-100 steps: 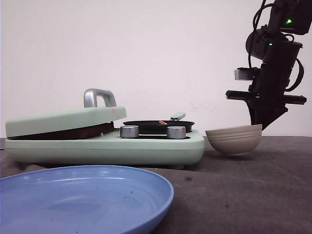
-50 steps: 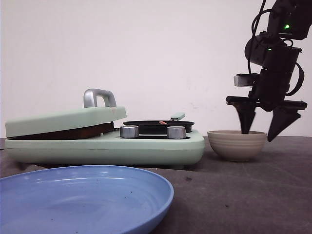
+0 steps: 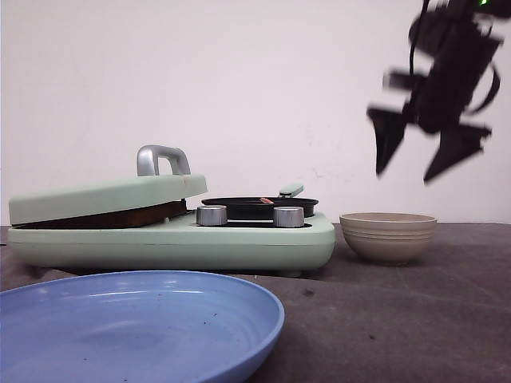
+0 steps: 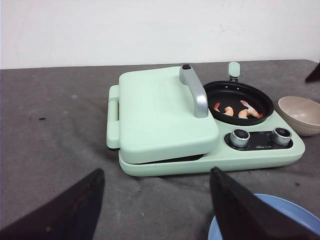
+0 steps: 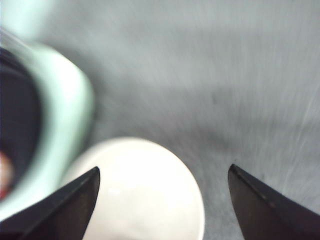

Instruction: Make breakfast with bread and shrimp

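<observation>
Right hand: fingers spread wide, empty, blurred, in the air above the beige bowl, clear of it. Left hand: fingers wide apart, empty, above the counter. Shrimp lie in the black pan, beyond the left hand. Bread partly visible; lid down.
</observation>
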